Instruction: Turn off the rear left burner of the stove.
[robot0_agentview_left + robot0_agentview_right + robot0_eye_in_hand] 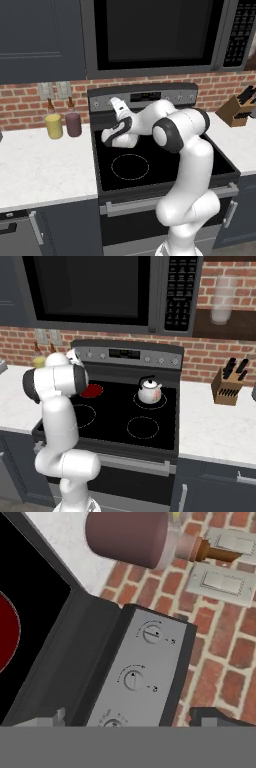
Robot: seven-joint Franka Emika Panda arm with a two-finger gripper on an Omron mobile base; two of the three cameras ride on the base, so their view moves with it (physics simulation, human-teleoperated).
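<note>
Gripper (111, 104) spread wide, holding nothing, before the stove (120, 421) back panel; rear left burner (91, 390) glows red just below it; best centre the jaws on the second knob from the left before closing

One black glass-top stove (150, 421); four round zones (one glowing red rear left burner (92, 390), three white-ringed). One white kettle (149, 391). Two bottles: one yellow (53, 125), one maroon (73, 123). One wooden knife block (226, 387). Two wall switch plates (222, 583) beyond the fingertips.
</note>
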